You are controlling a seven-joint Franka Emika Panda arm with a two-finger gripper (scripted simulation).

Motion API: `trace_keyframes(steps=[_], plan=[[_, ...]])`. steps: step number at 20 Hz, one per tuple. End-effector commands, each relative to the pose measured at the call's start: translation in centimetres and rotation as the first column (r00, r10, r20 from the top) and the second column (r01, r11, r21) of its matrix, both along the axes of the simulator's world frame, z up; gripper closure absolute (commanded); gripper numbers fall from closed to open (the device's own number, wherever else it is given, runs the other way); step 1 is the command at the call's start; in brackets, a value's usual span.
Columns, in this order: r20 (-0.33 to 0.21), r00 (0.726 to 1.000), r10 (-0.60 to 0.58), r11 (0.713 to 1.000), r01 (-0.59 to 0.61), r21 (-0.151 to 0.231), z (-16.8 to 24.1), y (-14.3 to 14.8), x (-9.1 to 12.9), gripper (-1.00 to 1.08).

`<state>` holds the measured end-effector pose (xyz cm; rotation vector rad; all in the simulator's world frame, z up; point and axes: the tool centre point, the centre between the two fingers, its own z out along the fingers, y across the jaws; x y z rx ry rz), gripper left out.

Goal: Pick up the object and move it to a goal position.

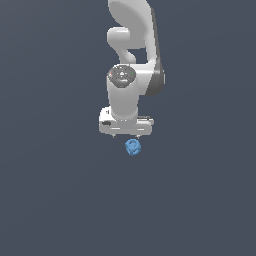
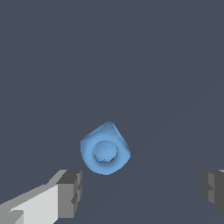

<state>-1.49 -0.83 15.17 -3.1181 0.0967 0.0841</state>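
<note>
Our gripper [image 2: 141, 192] stands spread wide, its two grey fingers [image 2: 70, 193] well apart with nothing between them and touching nothing. We see the object [image 2: 105, 148], a small blue lump, lying on the dark floor [image 2: 166, 65] beyond the fingers and apart from both. From the exterior view it sits just below the white hand [image 1: 126, 125]. Both fingers are cut off in the wrist view, and only their tips show below the hand in the exterior view.

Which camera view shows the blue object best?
The wrist view: the blue object appears large and unobstructed there, its lumpy outline and round centre clear. In the exterior view the object is only a tiny blue shape just below the white arm.
</note>
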Motion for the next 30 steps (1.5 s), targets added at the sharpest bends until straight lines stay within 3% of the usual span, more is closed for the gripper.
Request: trace_keyframes(steps=[1,18,25,30], plan=[[0.0,1.0,0.0,1.0,0.0,0.0,0.0,0.0,0.0,-0.92],[0.001,1.0,0.021,1.0,-0.021,0.004,0.3,-1.2,0.4,-0.92],[0.01,0.993,0.118,0.993,-0.118,-0.001,-0.8,-0.5,0.2,-0.92],[0.021,0.972,0.236,0.972,-0.236,-0.006,-2.2,0.3,-0.1,-0.92]])
